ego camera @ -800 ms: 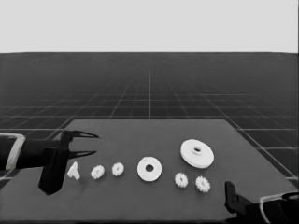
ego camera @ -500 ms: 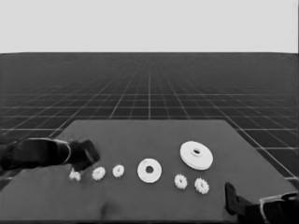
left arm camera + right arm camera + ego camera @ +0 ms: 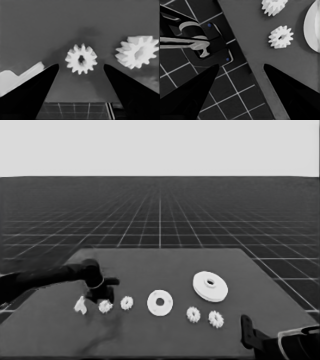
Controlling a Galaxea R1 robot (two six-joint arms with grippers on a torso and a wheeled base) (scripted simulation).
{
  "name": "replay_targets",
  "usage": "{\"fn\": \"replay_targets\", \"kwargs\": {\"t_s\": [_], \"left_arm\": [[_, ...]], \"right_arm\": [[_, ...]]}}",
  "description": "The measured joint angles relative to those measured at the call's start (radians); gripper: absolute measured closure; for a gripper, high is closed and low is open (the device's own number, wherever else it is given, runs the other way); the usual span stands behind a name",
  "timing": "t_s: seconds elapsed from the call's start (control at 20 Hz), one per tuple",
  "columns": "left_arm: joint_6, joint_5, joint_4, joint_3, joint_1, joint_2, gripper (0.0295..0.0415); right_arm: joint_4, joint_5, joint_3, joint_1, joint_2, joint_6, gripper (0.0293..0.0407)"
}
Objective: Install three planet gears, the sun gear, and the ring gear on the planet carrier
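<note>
My left gripper (image 3: 102, 295) has reached in from the left and hangs open just above the leftmost planet gear (image 3: 105, 306). In the left wrist view that gear (image 3: 81, 59) lies between the two fingers, touching neither. A second planet gear (image 3: 127, 302) lies just to its right. Two more planet gears (image 3: 193, 314) (image 3: 216, 319) sit right of the planet carrier, the smaller round part (image 3: 160, 302). The ring gear, the larger round part (image 3: 210, 286), lies at the back right. My right gripper (image 3: 241, 65) is parked open at the table's near right corner.
A thin white piece (image 3: 80, 305) lies just left of the left gripper, close to its left finger (image 3: 32, 90). Dark machinery with blue lights (image 3: 197, 42) shows past the table's edge in the right wrist view, along with two gears (image 3: 280, 36).
The left arm has swung from its waiting pose at the left edge out over the table and come down over the leftmost gear. No part has moved. The right arm stays parked.
</note>
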Motion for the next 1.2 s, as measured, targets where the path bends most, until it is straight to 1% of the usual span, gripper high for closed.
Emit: {"fn": "replay_targets", "kwargs": {"t_s": [0.05,0.15,0.4,0.5,0.55,0.9,0.95,1.0,1.05,1.2], "left_arm": [[0.009,-0.019,0.021,-0.028,0.031,0.012,0.0326],[0.019,-0.038,0.04,-0.057,0.057,0.025,0.0326],[0.024,-0.047,0.048,-0.072,0.068,0.031,0.0326],[0.024,-0.048,0.048,-0.073,0.069,0.031,0.0397],[0.024,-0.048,0.049,-0.073,0.069,0.031,0.0398],[0.024,-0.048,0.049,-0.073,0.069,0.031,0.0398],[-0.003,0.007,-0.012,0.004,-0.001,-0.002,0.0398],[-0.015,0.036,-0.056,0.038,-0.059,-0.017,0.0398],[-0.02,0.052,-0.084,0.051,-0.094,-0.023,0.0398],[-0.023,0.069,-0.118,0.061,-0.133,-0.027,0.0398]], "right_arm": [[0.0,0.0,0.0,0.0,0.0,0.0,0.0315],[0.0,0.0,0.0,0.0,0.0,0.0,0.0315],[0.0,0.0,0.0,0.0,0.0,0.0,0.0315],[0.0,0.0,0.0,0.0,0.0,0.0,0.0315],[0.0,0.0,0.0,0.0,0.0,0.0,0.0315],[0.0,0.0,0.0,0.0,0.0,0.0,0.0315],[0.0,0.0,0.0,0.0,0.0,0.0,0.0315],[0.0,0.0,0.0,0.0,0.0,0.0,0.0315],[0.0,0.0,0.0,0.0,0.0,0.0,0.0315],[0.0,0.0,0.0,0.0,0.0,0.0,0.0315]]}}
